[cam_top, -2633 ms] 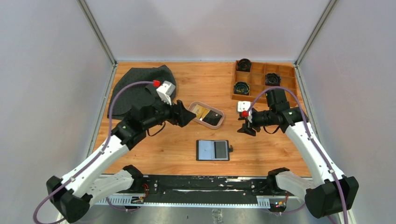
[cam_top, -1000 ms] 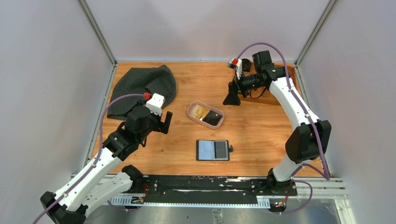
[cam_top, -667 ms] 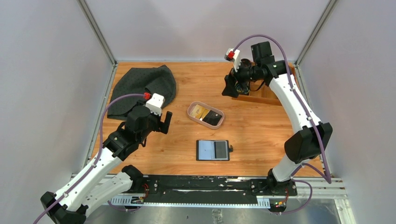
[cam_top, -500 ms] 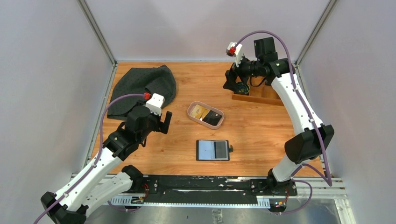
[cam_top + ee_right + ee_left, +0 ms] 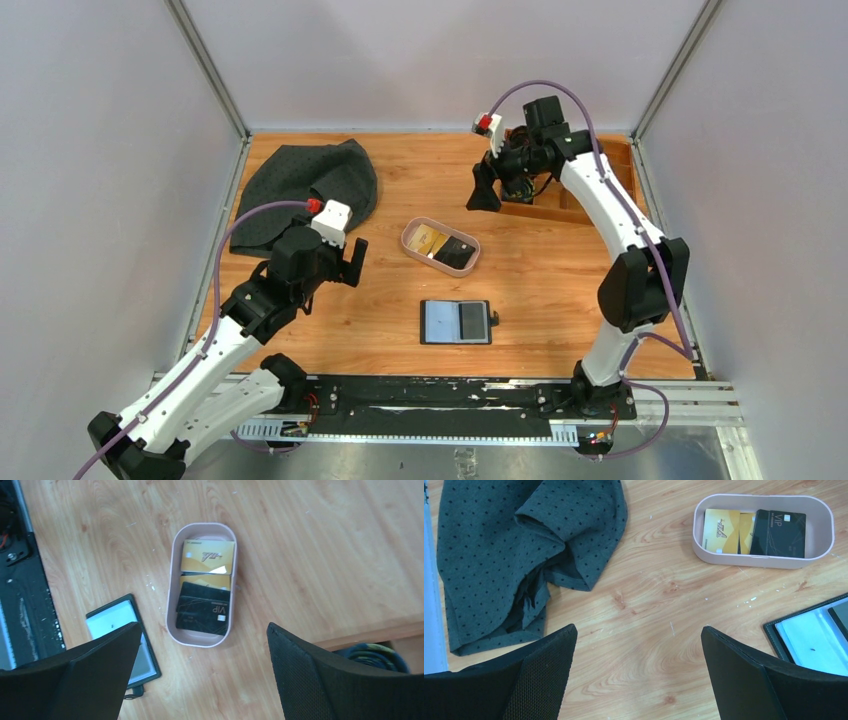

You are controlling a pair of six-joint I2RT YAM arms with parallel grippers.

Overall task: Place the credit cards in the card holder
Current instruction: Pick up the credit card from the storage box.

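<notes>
Cards: credit cards [image 5: 432, 241] in pink tray [image 5: 404, 238].
Holder: card holder [image 5: 457, 322] open, near side of counter [image 5: 560, 270].
Left claw [image 5: 355, 263]: wide apart, empty; tray to its right.
Right claw [image 5: 484, 190]: wide apart, empty; perhaps higher, beyond tray.

The white-shelled left arm [image 5: 212, 340] and right arm [image 5: 600, 203] have black joints, lilac cables [image 5: 232, 232], red-capped white cameras [image 5: 334, 216] and black mesh-textured pincer fingers [image 5: 541, 680].
</notes>
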